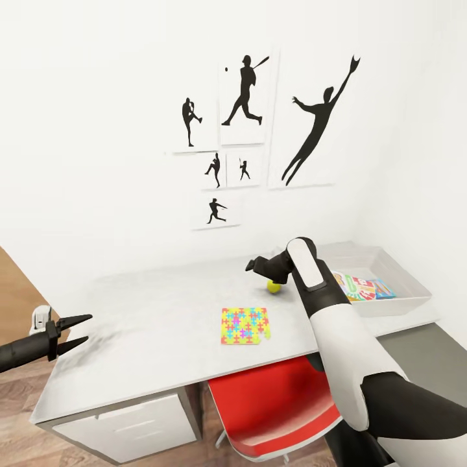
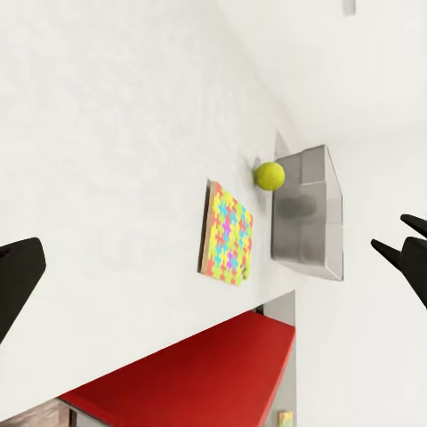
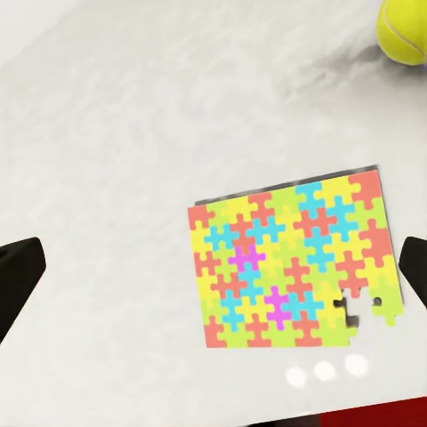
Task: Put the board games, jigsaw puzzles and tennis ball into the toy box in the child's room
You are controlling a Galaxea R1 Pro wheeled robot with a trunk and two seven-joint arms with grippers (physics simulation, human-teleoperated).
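Observation:
A multicoloured jigsaw puzzle point(image 1: 245, 325) point(image 2: 228, 234) point(image 3: 294, 267) lies flat on the grey table point(image 1: 149, 311), near its front edge. Behind it to the right rests a yellow tennis ball point(image 1: 274, 286) point(image 2: 269, 175) point(image 3: 402, 31). The grey toy box point(image 1: 405, 275) point(image 2: 307, 213) stands at the table's right end, with a colourful flat item point(image 1: 362, 286) inside. My right gripper point(image 1: 254, 264) point(image 3: 218, 262) hangs open above the table, over the puzzle and just left of the ball. My left gripper point(image 1: 89, 328) point(image 2: 213, 258) is open at the table's left end, holding nothing.
A red chair point(image 1: 279, 402) point(image 2: 196, 374) is tucked under the table's front edge below the puzzle. A white drawer unit point(image 1: 130, 425) sits under the table's left part. Black silhouette pictures point(image 1: 243, 97) hang on the white wall behind. Wooden floor point(image 1: 16, 285) shows at left.

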